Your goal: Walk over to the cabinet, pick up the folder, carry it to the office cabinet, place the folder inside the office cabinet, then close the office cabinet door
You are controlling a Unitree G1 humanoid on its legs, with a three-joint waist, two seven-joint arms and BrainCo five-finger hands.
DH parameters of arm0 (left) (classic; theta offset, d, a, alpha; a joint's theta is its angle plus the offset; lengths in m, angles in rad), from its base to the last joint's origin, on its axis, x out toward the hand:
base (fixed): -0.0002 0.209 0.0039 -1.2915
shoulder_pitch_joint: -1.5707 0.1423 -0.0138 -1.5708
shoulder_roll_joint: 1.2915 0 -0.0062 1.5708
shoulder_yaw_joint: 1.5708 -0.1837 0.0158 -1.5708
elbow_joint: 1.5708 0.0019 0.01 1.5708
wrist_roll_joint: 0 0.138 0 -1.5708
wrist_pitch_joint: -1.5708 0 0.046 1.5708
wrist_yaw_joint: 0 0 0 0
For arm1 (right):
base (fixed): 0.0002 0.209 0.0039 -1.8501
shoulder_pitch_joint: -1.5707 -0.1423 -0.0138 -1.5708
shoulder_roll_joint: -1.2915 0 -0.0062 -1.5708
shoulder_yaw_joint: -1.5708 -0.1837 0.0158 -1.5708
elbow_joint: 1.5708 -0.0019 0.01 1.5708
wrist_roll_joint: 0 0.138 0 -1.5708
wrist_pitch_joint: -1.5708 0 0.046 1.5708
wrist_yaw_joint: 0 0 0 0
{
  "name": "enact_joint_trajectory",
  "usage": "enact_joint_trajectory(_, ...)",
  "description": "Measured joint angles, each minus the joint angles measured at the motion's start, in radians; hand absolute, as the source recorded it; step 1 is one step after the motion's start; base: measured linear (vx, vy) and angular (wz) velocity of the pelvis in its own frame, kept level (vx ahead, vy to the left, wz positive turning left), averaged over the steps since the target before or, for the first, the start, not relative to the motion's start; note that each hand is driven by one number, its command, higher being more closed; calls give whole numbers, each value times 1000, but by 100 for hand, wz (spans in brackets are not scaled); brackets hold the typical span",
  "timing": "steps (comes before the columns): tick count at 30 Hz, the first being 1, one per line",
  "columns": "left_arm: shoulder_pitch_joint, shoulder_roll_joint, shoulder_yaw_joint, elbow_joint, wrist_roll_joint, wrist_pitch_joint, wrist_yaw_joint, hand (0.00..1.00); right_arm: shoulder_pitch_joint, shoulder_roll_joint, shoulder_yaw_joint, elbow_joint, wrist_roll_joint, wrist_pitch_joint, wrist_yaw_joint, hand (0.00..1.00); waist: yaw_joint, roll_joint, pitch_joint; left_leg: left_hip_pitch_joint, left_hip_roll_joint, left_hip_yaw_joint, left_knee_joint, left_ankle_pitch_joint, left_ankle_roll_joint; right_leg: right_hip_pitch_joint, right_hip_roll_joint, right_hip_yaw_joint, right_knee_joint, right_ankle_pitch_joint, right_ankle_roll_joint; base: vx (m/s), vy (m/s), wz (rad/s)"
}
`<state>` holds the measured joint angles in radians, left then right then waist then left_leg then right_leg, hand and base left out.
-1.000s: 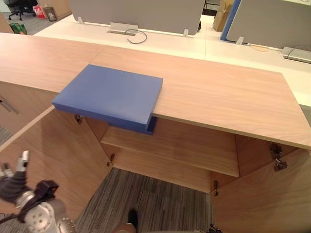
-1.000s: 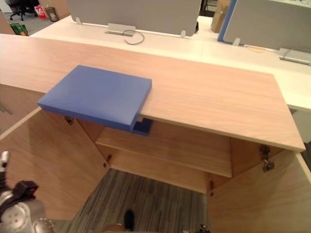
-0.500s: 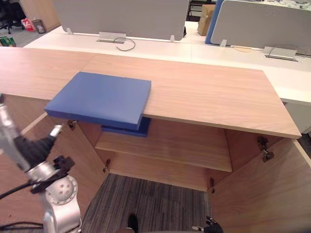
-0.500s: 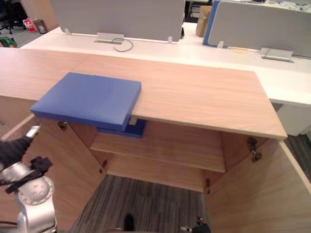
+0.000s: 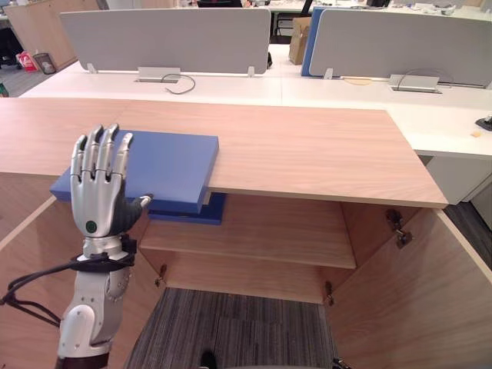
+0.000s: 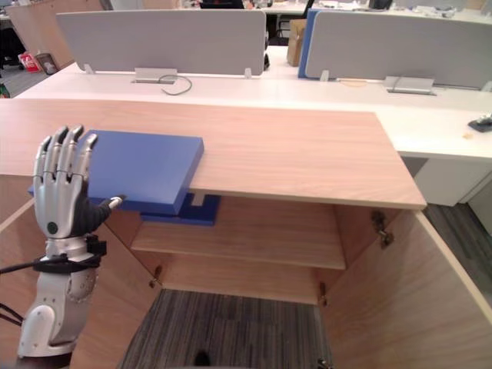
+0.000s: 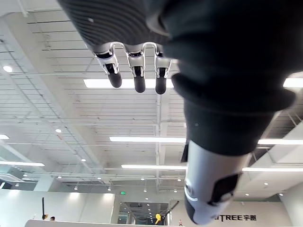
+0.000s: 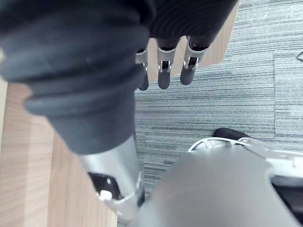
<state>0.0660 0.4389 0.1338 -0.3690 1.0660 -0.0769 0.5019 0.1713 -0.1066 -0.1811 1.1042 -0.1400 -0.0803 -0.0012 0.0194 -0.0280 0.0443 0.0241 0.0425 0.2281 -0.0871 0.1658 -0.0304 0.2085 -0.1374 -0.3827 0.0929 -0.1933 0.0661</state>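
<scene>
Left hand [image 5: 98, 201] upright at lower left of the head view, fingers straight, holding nothing, overlapping the blue folder [image 5: 167, 163]. Folder lies left of centre on cabinet top [image 5: 307, 150], overhanging its front edge. Right hand [image 8: 163, 68] loose-fingered, empty, above carpet [image 8: 227, 94]

Left hand [image 5: 98, 201] is raised upright at the view's left, palm facing away from the camera, fingers straight and close together, thumb angled out to the side. It stands in front of the left part of the blue folder [image 5: 165, 164]; contact cannot be determined. The folder lies flat on the wooden worktop [image 5: 307, 146], its front part overhanging the edge. Below it the cabinet [image 5: 361, 231] is open, with left door [image 5: 31, 261] and right door [image 5: 419, 307] swung out. A darker blue flat item [image 5: 188, 213] sits on the inner shelf [image 5: 269, 231] under the overhang. Grey carpet [image 5: 238, 338] lies below. White desks [image 5: 231, 84] with grey screens [image 5: 165, 38] stand behind.
</scene>
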Motion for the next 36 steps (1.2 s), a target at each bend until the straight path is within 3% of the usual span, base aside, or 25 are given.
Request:
enact_joint_trajectory(9,-44,139,-23,147,29,-20,-30,0,1,-2,8,-2,-1,-1,0,0,-3,-4,-3,16,0,-1,-1,1,-1,17,2,1,-10,1,0,-4,2,-1)
enact_joint_trajectory(26,-43,156,-23,273,28,-24,-62,0,0,-2,7,-3,-39,-1,0,0,-6,-31,-5,20,0,1,-6,-4,-7,23,3,3,-20,3,-1,0,0,0)
enact_joint_trajectory(36,-46,155,-23,452,32,10,-92,0,0,-1,7,-5,-43,-1,0,0,-11,-35,-5,27,0,9,-6,-9,-11,30,3,9,-30,3,-1,1,0,0)
